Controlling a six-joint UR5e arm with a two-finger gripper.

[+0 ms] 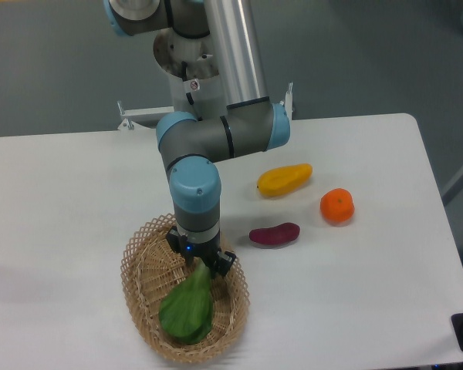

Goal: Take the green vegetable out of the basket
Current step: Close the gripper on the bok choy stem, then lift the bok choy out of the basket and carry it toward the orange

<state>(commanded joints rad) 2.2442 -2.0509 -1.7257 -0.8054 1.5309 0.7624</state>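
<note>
The green vegetable lies in the tan wicker basket at the front of the table, its broad leaf toward the front and its narrow stalk end pointing up toward the gripper. My gripper is down inside the basket, right over the stalk end. The stalk end sits between the fingers, which look closed on it. The white stalk is hidden by the gripper.
A purple sweet-potato shape lies just right of the basket. A yellow mango-like fruit and an orange lie further right and back. The arm's base stands at the table's back edge.
</note>
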